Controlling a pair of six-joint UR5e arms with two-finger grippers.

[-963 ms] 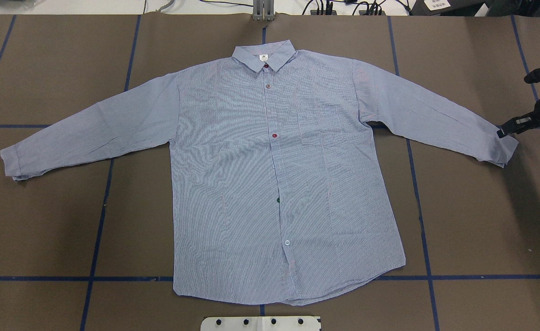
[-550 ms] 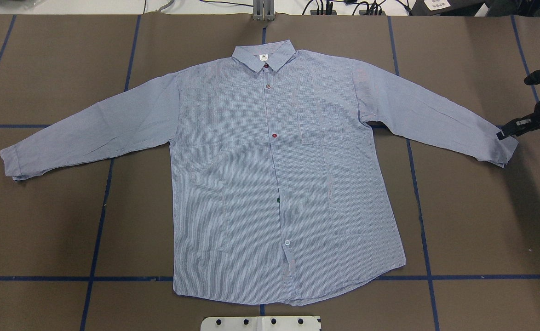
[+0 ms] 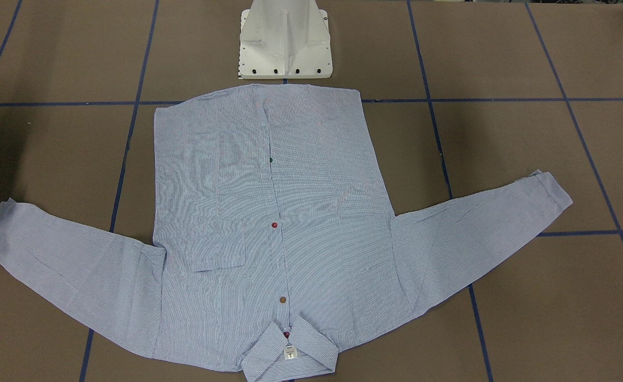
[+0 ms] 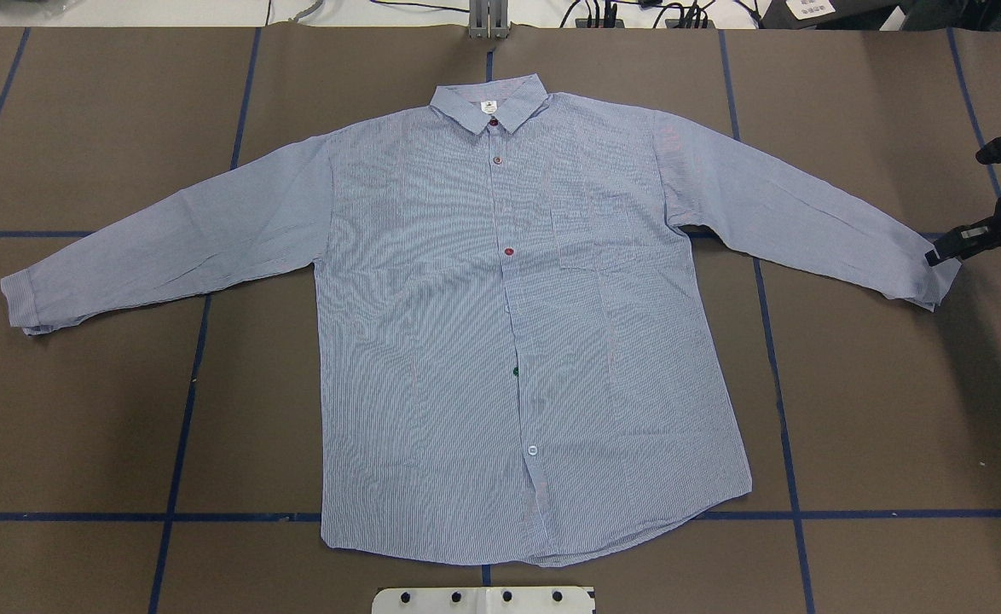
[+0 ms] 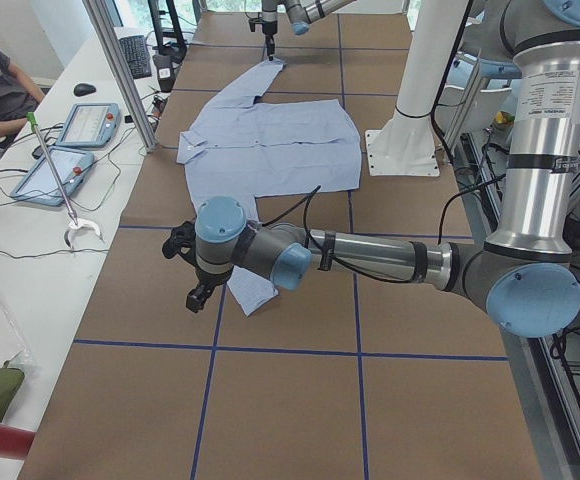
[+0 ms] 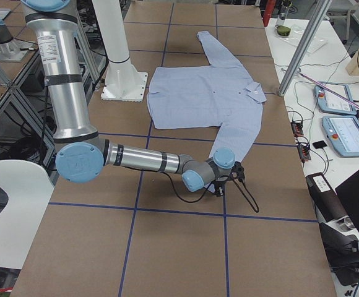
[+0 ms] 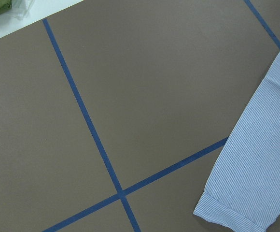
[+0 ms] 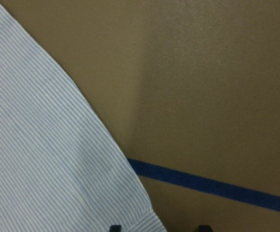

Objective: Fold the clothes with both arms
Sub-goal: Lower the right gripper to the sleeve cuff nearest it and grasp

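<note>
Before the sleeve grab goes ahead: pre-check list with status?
1. Striped shirt flat, front up, buttoned: ok.
2. Both sleeves spread out, clear of the body panel: ok.
3. Right jaws at the right sleeve cuff: ok; in the right wrist view the cuff corner lies between the tips.
4. Right jaws open: ok, the tips are apart and not clamped.
5. Left jaws lined up on the left sleeve cuff: not yet; the cuff sits off-centre in the left wrist view and no tips show.
6. Left jaws open: cannot tell, they show in the side view only.
</note>
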